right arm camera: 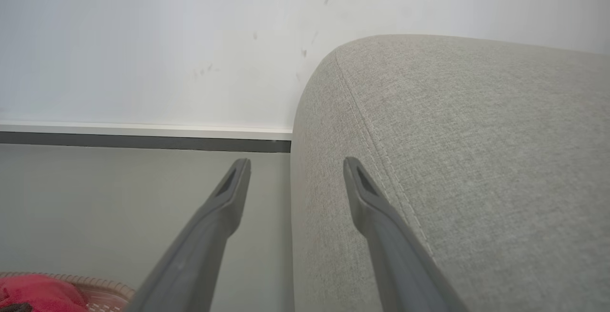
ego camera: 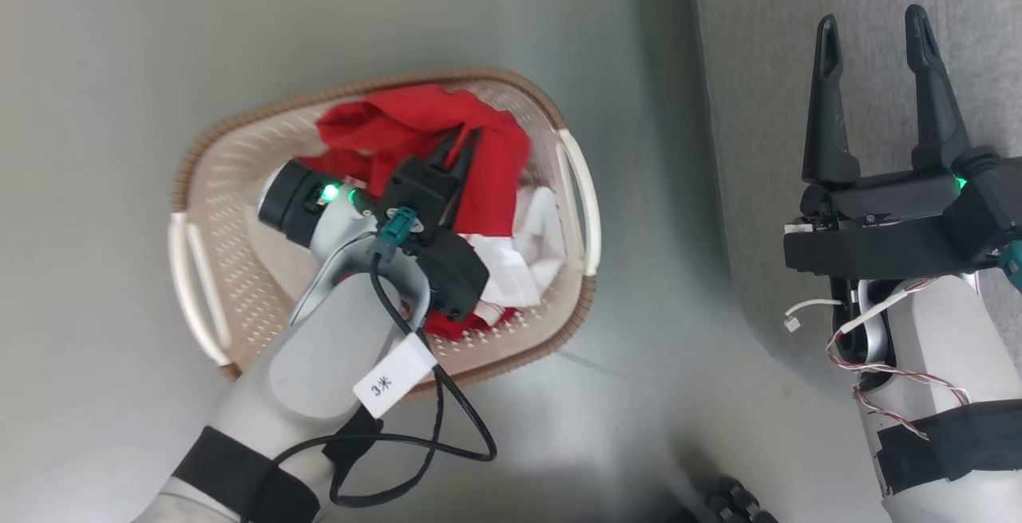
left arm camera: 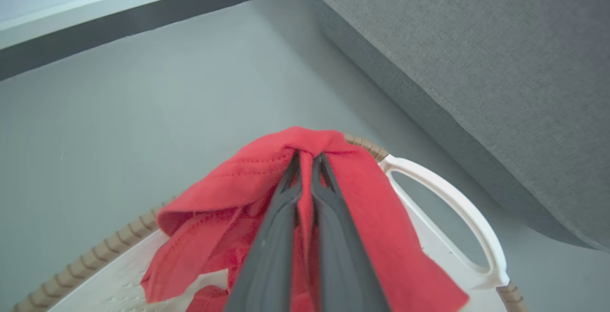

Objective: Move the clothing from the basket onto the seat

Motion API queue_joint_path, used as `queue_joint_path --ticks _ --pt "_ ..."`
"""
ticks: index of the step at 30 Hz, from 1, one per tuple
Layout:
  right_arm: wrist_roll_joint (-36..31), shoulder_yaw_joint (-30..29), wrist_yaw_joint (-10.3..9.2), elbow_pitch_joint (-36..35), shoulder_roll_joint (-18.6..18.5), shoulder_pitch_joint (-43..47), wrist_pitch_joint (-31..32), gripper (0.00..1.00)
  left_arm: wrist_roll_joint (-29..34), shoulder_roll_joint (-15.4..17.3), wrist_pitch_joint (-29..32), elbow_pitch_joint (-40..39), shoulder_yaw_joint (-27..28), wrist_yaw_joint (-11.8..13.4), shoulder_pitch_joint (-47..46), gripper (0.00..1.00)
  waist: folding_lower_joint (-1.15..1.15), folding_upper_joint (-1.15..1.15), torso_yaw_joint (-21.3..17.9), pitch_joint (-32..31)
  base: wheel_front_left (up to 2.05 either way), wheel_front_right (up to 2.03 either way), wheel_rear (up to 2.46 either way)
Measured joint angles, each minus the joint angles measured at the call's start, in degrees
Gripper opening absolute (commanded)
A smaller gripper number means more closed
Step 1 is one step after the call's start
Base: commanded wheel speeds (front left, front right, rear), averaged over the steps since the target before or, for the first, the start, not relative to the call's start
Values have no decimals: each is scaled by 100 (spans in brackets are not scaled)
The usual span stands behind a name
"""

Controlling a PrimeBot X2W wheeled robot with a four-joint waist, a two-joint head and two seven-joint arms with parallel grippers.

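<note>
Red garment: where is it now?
The red garment sits in the basket, left of the seat in the head view, beside white clothing, jaws of the left gripper shut on it.

Basket (ego camera: pixel 231 211) walls: cream plastic, smooth, semi-matt, w/ punched holes. Rim (left arm camera: pixel 95 250): brown, ribbed, prob. plastic. Handle (left arm camera: pixel 448 197): white plastic, glossy. Red cloth (left arm camera: pixel 381 216): soft, matt, stitched hem showing. White cloth (ego camera: pixel 531 251): matt too. Seat (right arm camera: pixel 476 159): grey woven fabric, rough-ish, stitched seam. Floor (ego camera: pixel 120 68): smooth, slight sheen. Right gripper (ego camera: pixel 874 24) fingers (right arm camera: pixel 395 240): dark matt plastic. Tag (ego camera: pixel 395 375): white, paper-like.
</note>
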Motion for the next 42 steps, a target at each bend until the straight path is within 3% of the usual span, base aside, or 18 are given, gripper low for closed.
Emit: queue_joint_path --ticks 16,29,42 --pt "15 -27 167 619 -64 110 0 100 -358 -5 -1 -790 -208 -202 2 0 0 0 656 -1302 0 0 0" --pt "16 77 288 1096 -3 636 2 100 -400 -9 -1 -877 -20 -307 149 0 -1 0 1004 -2444 0 0 0" --pt "18 400 575 1552 60 1212 42 100 -447 0 -1 -751 33 -506 250 0 -2 -1 1154 -3585 0 0 0"
